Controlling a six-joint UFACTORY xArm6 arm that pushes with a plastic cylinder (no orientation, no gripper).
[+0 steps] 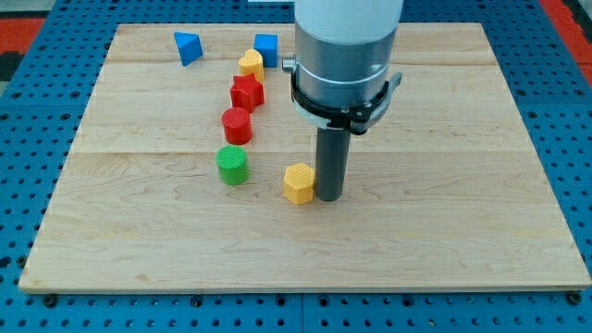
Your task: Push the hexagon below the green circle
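Observation:
A yellow hexagon block [298, 183] lies near the middle of the wooden board [444, 240]. A green circle block [232, 165] stands to its left and slightly higher in the view. My tip [330, 196] rests on the board right against the hexagon's right side. The thick dark rod rises from it to the white arm at the view's top.
A red circle block [237, 125] and a red star block [247, 92] stand above the green circle. A yellow block [251, 63], a blue cube [266, 46] and a blue triangle block [188, 47] lie near the board's top edge.

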